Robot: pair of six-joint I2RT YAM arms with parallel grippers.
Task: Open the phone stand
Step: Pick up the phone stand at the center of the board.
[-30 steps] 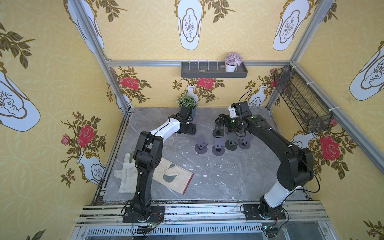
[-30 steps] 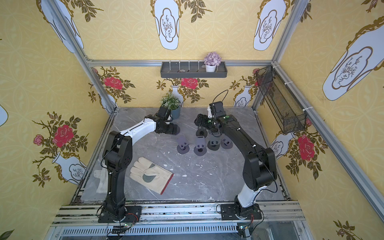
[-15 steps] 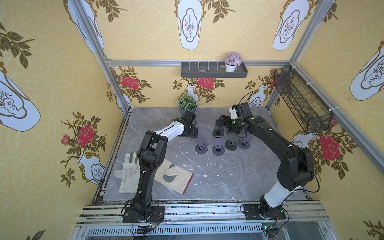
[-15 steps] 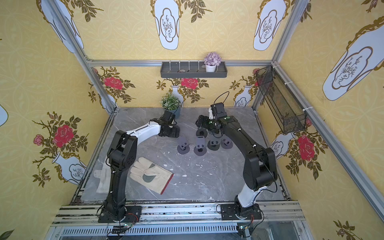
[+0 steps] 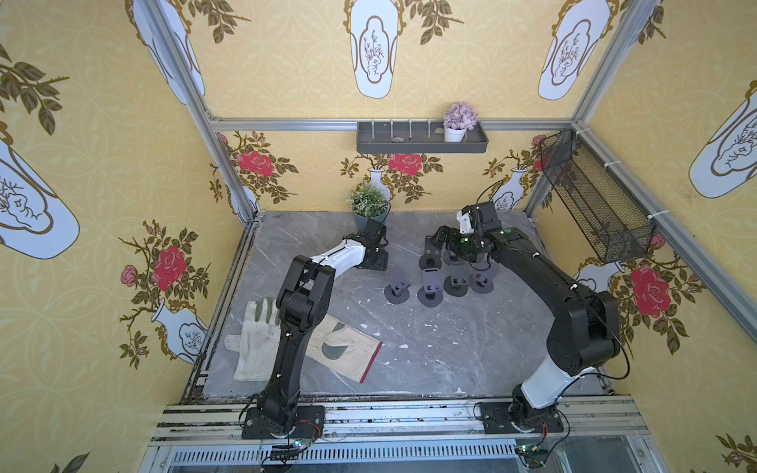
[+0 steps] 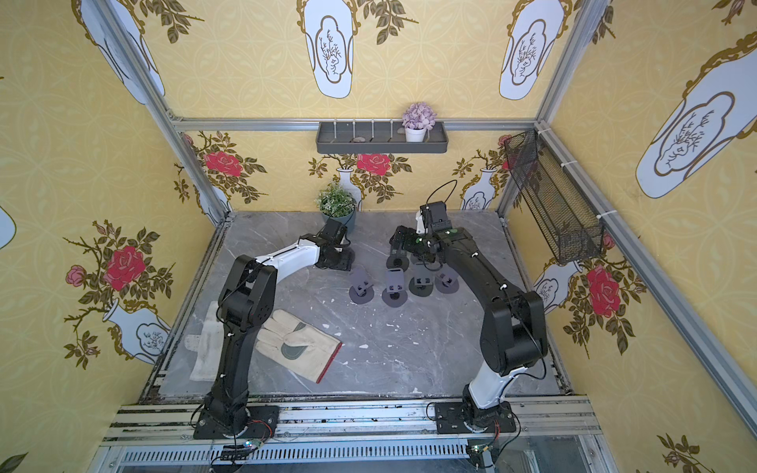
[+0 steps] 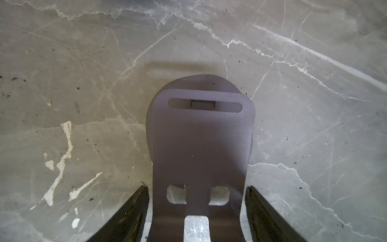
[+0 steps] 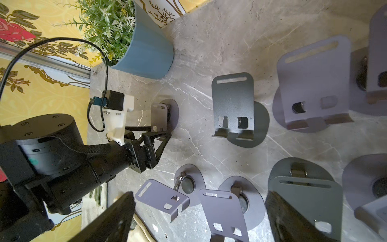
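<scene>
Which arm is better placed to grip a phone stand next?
Left. The left gripper straddles a phone stand, fingers either side of its plate; the right gripper hangs open above the other stands.

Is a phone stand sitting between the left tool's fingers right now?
Yes, in the left wrist view the phone stand sits between the left tool's two fingers, with a narrow gap on each side.

Front-centre bench is open right to the front edge, easy lane in. Glove covers front-left, and the potted plant stands at the back wall just behind the left arm. Phone stands crowd mid-right with tight gaps between them, and the right arm hangs over the rear ones.
</scene>
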